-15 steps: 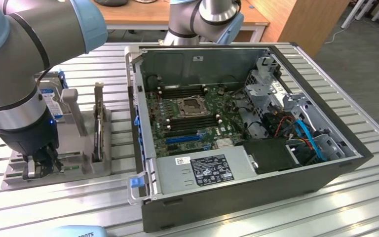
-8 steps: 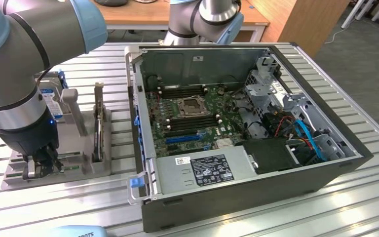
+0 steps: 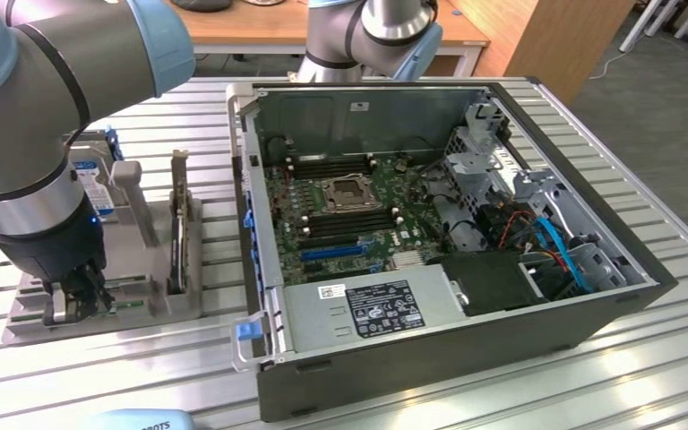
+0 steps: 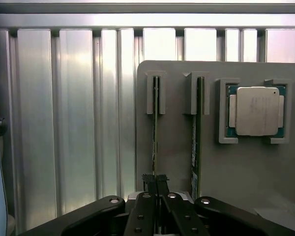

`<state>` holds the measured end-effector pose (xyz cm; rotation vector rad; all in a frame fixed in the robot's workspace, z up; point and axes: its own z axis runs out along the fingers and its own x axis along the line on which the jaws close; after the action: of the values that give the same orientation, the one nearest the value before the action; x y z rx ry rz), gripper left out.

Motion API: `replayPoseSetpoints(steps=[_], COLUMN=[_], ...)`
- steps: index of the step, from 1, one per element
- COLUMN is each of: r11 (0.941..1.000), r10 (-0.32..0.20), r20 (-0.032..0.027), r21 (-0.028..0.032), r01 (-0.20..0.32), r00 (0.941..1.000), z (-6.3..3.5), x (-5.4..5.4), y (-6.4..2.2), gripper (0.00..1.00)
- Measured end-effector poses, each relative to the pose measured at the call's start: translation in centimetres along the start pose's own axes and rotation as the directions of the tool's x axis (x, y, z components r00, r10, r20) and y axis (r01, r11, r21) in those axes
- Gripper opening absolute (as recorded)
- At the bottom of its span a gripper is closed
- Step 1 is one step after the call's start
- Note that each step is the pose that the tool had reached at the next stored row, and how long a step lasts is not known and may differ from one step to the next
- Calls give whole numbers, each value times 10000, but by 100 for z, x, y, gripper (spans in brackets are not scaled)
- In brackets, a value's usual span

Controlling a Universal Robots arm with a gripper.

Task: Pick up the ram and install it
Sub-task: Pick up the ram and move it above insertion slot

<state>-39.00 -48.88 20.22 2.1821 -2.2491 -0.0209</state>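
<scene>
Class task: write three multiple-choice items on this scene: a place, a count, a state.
1. The grey holder lies: A) at the exterior view's left of the computer case B) at its right C) inside it.
2. Sticks standing in the holder's slots, wrist view: A) one B) two C) four.
3. The end effector is: A) wide open B) shut on the ram C) holding a cable.
Answers: 1A, it lies there in the exterior view; 2B, the ram plus a second stick; 3B, it pinches the ram's edge.
</scene>
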Motion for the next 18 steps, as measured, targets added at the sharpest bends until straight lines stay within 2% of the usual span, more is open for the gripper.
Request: replayPoseSetpoints(steps=[12,18], r11=[10000,10000], r10=[-6,-6], r20=[1,0], r21=[1,0], r01=[6,6], r00=[10000,10000], z=[-2,-57], x=[0,0], y=[0,1], gripper=[12,12])
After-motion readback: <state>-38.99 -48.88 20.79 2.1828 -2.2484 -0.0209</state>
